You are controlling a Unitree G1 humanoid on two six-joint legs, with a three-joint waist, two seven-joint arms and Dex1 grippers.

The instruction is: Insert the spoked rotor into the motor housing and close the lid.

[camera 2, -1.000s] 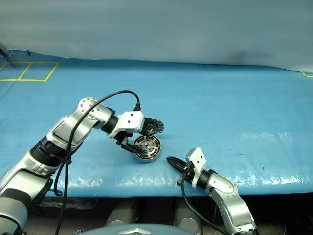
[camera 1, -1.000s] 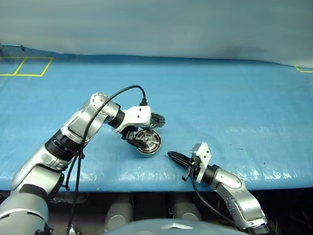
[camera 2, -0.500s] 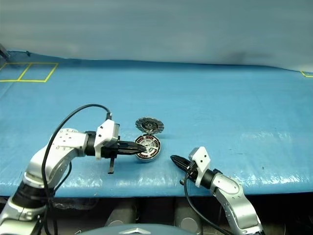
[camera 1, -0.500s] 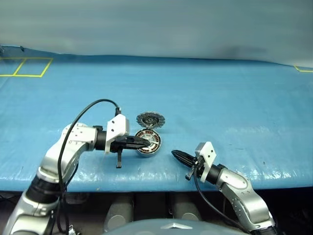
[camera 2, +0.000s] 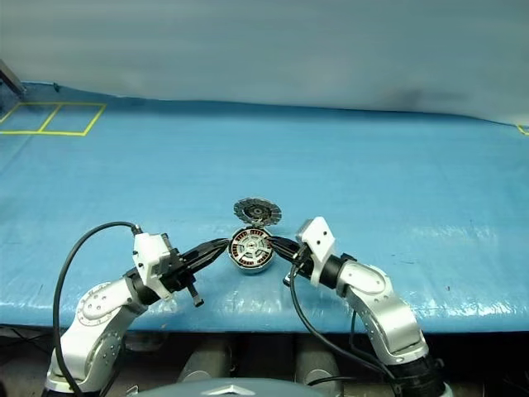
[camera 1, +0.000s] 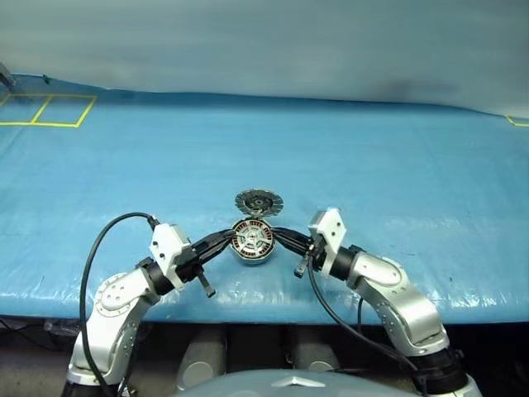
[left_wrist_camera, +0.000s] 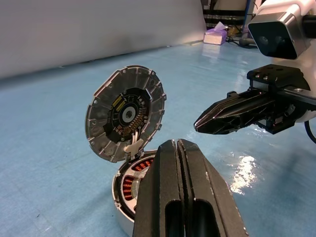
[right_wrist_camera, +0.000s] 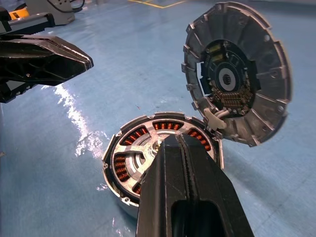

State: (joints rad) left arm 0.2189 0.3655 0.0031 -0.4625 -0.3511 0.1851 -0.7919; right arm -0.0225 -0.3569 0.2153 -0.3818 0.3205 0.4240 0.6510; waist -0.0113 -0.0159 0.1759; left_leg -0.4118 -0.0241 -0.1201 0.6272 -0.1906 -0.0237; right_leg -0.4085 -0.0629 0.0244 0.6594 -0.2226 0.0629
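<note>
A: Where the blue mat [camera 1: 397, 165] fills the left eye view, what is seen at its centre?

B: The motor housing [camera 1: 251, 240] is seen just below the middle of the frame, with the lid [camera 1: 258, 201] swung open directly above it. The left gripper [camera 1: 228, 238] comes in from the lower left and the right gripper [camera 1: 278, 235] from the lower right, their tips just beside the housing on either side. Both claws are pressed together, nothing pinched.

A: And the right eye view?

B: The same layout is shown, slightly below centre.

A: What is given by the left wrist view?

B: Its own fingers [left_wrist_camera: 168, 197] are seen at bottom centre, pressed together and empty. Behind them the housing's copper windings are partly hidden; the lid stands tilted at centre left, ribbed inner face visible. The right gripper's shut tips are seen at centre right.

A: And the right wrist view?

B: Closed fingers [right_wrist_camera: 173, 197] rise at bottom centre over the housing, at lower centre. The spoked rotor [right_wrist_camera: 148, 150] appears to be seated inside the ring of windings, though this cannot be told for certain. The open lid is at upper right, the left gripper at upper left.
</note>
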